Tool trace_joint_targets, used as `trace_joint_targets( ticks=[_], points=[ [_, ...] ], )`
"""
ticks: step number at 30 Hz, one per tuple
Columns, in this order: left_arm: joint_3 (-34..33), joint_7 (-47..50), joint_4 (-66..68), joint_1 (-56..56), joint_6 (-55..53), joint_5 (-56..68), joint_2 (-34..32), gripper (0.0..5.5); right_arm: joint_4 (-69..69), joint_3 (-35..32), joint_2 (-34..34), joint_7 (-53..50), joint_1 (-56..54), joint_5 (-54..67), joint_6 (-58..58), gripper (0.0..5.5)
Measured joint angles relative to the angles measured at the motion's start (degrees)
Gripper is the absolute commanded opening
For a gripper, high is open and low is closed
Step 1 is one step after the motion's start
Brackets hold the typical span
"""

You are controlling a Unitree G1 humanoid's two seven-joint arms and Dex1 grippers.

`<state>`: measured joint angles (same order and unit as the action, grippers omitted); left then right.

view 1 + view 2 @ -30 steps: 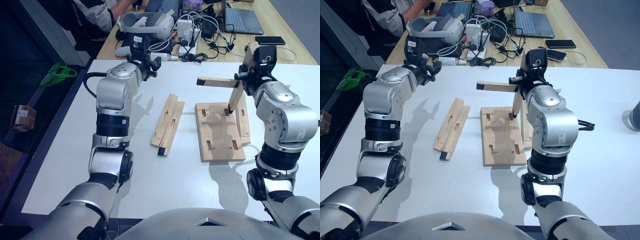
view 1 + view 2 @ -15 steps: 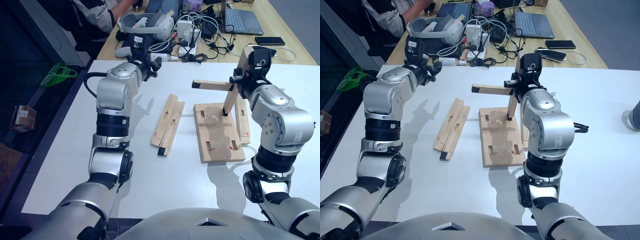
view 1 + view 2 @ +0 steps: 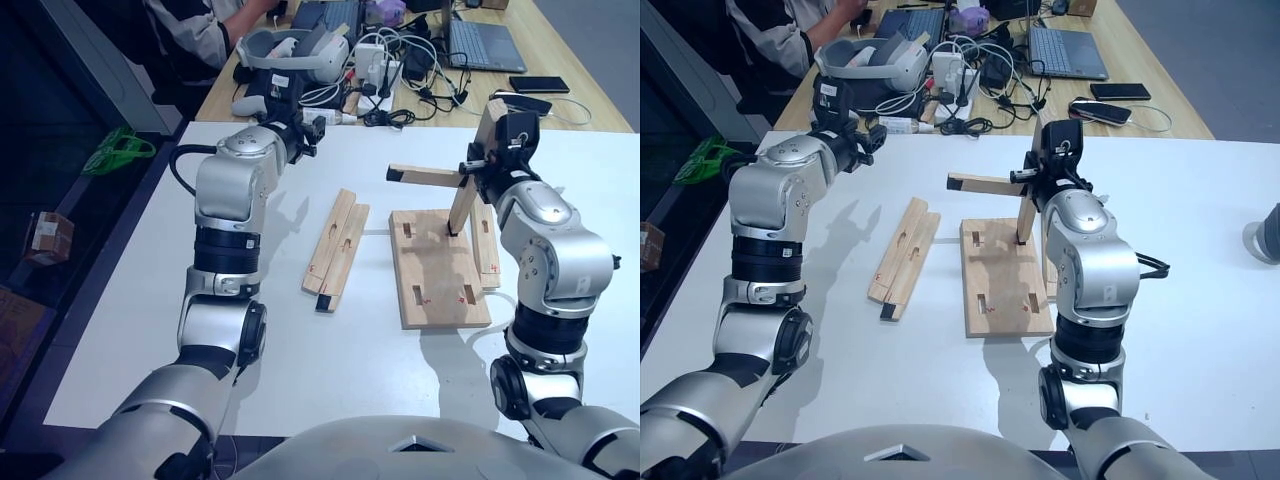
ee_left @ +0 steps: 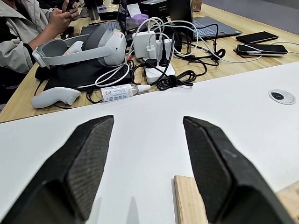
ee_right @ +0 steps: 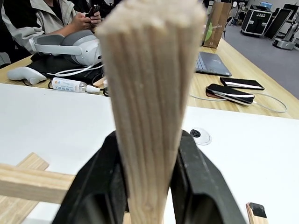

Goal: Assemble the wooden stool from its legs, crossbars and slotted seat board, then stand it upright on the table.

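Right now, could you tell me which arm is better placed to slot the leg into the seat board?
Right: the right pincer grips the leg over the seat board; the left pincer hangs open, empty.

Seat board (image 3: 440,270): pale wood, dark slots, red marks. Leg (image 5: 149,93): light wood w/ straight grain (crossbar (image 3: 425,176) same tone). Loose pieces (image 3: 335,250): pale, one end black. Table (image 3: 300,350): white. L gripper (image 4: 147,121) pads (image 4: 88,158): black, fine-dotted.

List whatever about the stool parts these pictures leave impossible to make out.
- Head views: whether the leg sits in the seat board slot; the joint is too small.
- Head views: the loose piece beside the board, partly behind the right arm.
- Left wrist view: a wood end, cut off by the edge.
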<state>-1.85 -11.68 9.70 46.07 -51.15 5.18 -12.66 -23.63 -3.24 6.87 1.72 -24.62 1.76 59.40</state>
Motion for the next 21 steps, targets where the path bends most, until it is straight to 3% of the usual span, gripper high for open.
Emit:
trace_joint_targets(
  ticks=[11, 21],
  points=[
    [1.2, -0.4, 0.6, 0.7, 0.0, 0.0, -0.2, 2.75, 18.5, -2.7, -0.2, 0.0, -3.5, 1.4, -20.0, 1.01],
    [1.5, -0.4, 0.9, 0.7, 0.0, 0.0, -0.2, 2.75, 23.9, -3.2, 0.4, 0.6, -3.5, 2.0, -30.2, 1.01]
  ],
)
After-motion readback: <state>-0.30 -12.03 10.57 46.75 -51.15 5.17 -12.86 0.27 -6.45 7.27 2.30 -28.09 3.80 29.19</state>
